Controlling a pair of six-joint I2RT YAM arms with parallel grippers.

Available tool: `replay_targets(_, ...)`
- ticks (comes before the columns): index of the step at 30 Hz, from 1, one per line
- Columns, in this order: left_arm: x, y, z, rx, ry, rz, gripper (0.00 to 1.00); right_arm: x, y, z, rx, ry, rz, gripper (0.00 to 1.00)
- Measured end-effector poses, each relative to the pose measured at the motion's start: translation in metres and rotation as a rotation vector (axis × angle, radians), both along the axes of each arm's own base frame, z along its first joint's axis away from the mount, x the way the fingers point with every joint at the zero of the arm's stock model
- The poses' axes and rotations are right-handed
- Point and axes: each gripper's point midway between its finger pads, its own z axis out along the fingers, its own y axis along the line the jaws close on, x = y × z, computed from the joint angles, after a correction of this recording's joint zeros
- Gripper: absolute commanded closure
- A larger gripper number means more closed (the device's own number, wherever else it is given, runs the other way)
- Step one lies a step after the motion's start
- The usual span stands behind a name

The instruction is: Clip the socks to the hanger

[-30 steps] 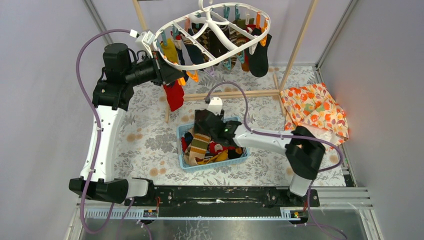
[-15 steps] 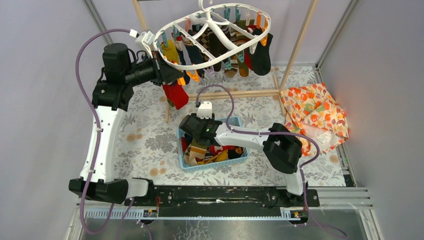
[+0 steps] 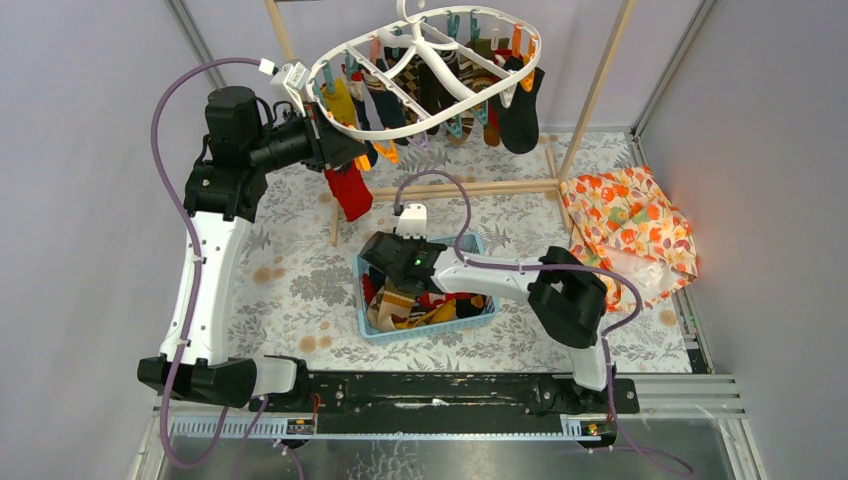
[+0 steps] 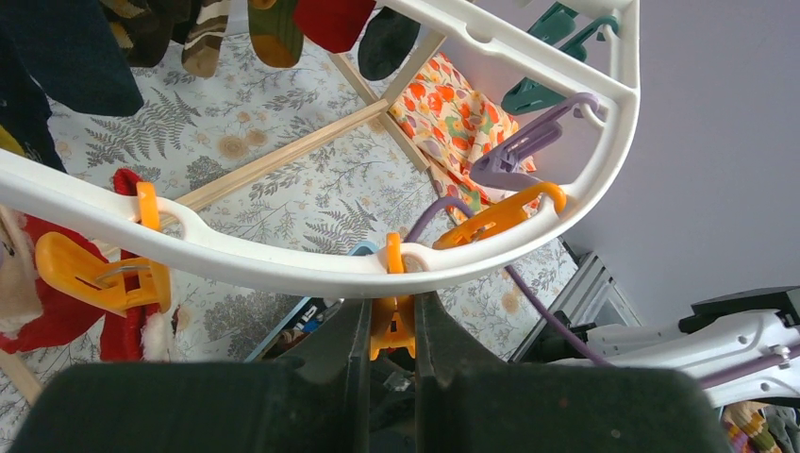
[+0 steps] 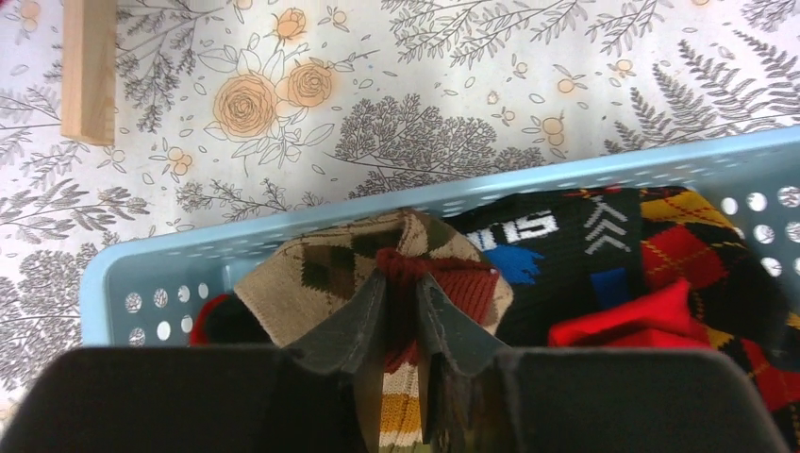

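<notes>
Right pincer (image 5: 401,288) pinches an argyle sock (image 5: 311,278) in the basket (image 5: 566,179) beneath; left pincer (image 4: 390,307) squeezes an orange clip (image 4: 391,328). Next: lift sock there.

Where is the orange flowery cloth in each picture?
Top external: the orange flowery cloth lies at the far right, halfway up.
Left wrist: the cloth shows upper middle, beyond the hanger.
Right wrist: not in it.
Shared landmark: the wooden frame, seen in all three views.
</notes>
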Motion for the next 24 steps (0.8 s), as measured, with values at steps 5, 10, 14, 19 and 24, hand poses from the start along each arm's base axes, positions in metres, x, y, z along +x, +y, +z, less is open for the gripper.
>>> replay_targets(5,0.000,0.000,0.000,0.000,0.000,0.000,0.96,-0.006,-0.009,0.030,0.070,-0.035,0.015,0.95)
replay_targets(10,0.000,0.000,0.000,0.002,-0.002,0.000,0.96,-0.012,-0.010,0.079,0.215,-0.092,0.063,1.00)
replay_targets(14,0.000,0.000,0.000,0.003,-0.004,-0.001,0.96,-0.022,-0.011,0.110,0.290,-0.114,0.135,1.00)
replay_targets(19,-0.001,0.000,0.001,0.003,-0.005,-0.001,0.95,-0.036,-0.001,0.128,0.342,-0.092,0.244,0.99)
replay_targets(24,-0.004,0.001,0.004,0.005,-0.019,-0.002,0.95,-0.056,0.000,0.107,0.324,0.000,0.341,0.88)
